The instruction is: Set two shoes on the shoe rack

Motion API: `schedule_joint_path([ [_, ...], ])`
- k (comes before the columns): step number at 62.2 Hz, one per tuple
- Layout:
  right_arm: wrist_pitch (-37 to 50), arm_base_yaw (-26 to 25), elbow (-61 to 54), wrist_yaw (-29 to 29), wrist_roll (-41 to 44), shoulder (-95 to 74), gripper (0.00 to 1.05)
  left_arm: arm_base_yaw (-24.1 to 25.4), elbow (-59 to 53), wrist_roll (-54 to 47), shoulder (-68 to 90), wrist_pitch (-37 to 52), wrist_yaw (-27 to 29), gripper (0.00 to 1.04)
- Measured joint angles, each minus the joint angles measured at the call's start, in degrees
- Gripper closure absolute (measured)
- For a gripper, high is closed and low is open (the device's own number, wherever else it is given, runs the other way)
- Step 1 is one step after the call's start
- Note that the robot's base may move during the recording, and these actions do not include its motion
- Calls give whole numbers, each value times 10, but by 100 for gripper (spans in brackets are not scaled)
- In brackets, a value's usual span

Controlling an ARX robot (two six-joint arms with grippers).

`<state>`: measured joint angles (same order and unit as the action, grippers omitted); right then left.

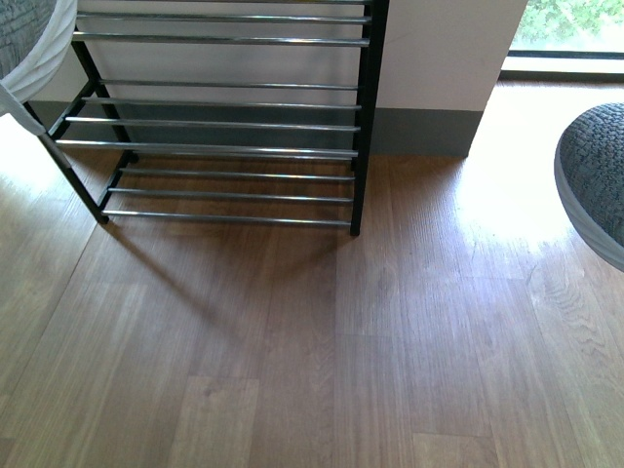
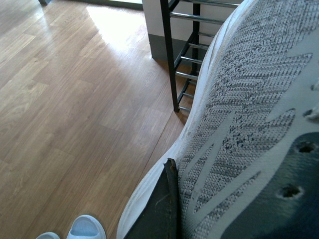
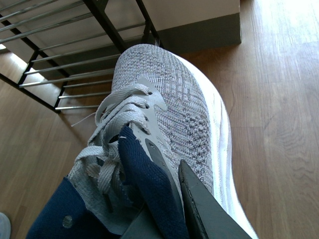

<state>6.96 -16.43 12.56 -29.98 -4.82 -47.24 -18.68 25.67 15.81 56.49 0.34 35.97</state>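
The left sneaker is held raised at the left end of the shoe rack, the left jaws clamped on its side, ready for shelving. The right sneaker is held well right, its collar clamped by the right jaws.

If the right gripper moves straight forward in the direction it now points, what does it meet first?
Probably the shoe rack with black metal frame and chrome bars, at its end post: the toe of the grey knit sneaker held in the right gripper points there. Depth is unclear.
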Motion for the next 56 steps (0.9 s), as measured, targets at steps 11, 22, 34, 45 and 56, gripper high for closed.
schedule_joint_path([
  [11,0,0,0,-7,0,0,103,1,0,0,0,0,2,103],
  [22,0,0,0,-6,0,0,103,1,0,0,0,0,0,103],
  [34,0,3,0,-13,0,0,103,5,-1,0,0,0,12,103],
  [45,0,3,0,-8,0,0,103,5,-1,0,0,0,4,103],
  [56,0,2,0,-7,0,0,103,4,-1,0,0,0,2,103],
])
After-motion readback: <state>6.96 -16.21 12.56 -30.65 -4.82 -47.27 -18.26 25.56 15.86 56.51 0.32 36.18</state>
